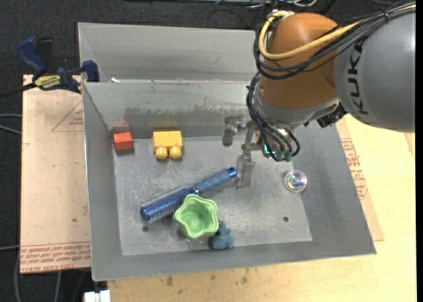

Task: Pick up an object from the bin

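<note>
My gripper [236, 160] hangs in the middle of the bin under the orange cover, open, with nothing between its fingers. One fingertip [243, 182] stands right beside the handle end of a blue hairbrush [188, 195], which lies slanting across the bin floor. The other fingertip [229, 137] is farther back, near the rear wall. A green flower-shaped cup [196, 216] sits against the brush's bristled end. To the right of the gripper lies a small shiny clear ball [295, 180].
A yellow block [167, 143] and a red block [123, 141] lie at the back left. A small blue lump [221, 240] rests by the front edge next to the green cup. The arm comes in from the right above the bin's back right part.
</note>
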Robot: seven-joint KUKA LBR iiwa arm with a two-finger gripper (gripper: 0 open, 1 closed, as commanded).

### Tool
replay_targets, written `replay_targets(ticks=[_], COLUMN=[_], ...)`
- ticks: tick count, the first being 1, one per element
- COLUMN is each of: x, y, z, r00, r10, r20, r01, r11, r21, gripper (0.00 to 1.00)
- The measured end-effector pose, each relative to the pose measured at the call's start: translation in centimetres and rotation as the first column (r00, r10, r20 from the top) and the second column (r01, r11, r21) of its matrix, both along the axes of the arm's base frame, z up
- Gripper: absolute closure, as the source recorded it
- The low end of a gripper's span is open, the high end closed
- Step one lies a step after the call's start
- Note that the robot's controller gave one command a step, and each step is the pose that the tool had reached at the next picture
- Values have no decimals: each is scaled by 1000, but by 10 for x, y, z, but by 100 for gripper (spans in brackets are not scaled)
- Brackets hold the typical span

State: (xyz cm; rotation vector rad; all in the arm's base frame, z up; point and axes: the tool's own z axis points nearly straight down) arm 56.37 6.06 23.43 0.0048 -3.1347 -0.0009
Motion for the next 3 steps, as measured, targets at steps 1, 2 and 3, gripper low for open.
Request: replay_targets(ticks=[1, 2, 3], x=[-41, -28, -27], y=[47, 46, 46], z=[-77, -168, -164], r00=[997, 999, 999], r10=[-78, 43, 42], r20=[-3, 4, 7], r01=[78, -43, -42], r11=[997, 999, 999], r21=[0, 0, 1], gripper=[0, 0, 100])
